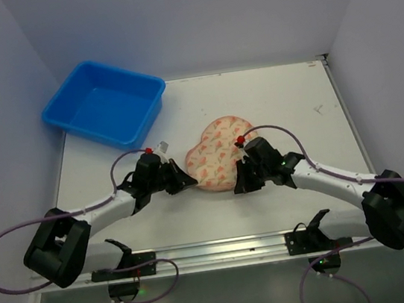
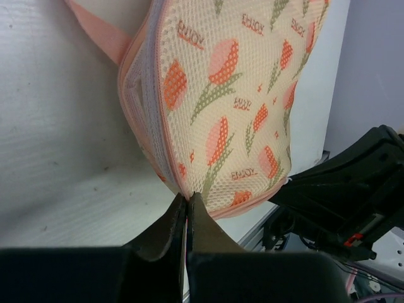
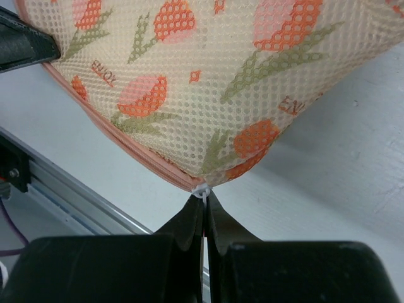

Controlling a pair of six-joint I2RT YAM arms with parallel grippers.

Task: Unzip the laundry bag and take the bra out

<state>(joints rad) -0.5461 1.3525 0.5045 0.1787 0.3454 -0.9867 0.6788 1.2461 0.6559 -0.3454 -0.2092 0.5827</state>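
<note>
laundry bag (image 1: 216, 153): flat at mid-table, zip closed as far as can be seen.
bra: not in sight; judged inside.
left gripper (image 2: 187, 197): fingers together, pinching pink edging (image 2: 125, 63) at bag's 8 o'clock.
right gripper (image 3: 205, 197): fingers together on white zip pull (image 3: 201, 189), 5 o'clock.
step: unzipping about to start.
next: right draws the pull along the zip while left anchors.

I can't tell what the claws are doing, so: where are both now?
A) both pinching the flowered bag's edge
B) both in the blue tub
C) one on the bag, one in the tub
A: the left gripper and right gripper are each shut on the edge of the laundry bag, away from the blue tub.
</note>
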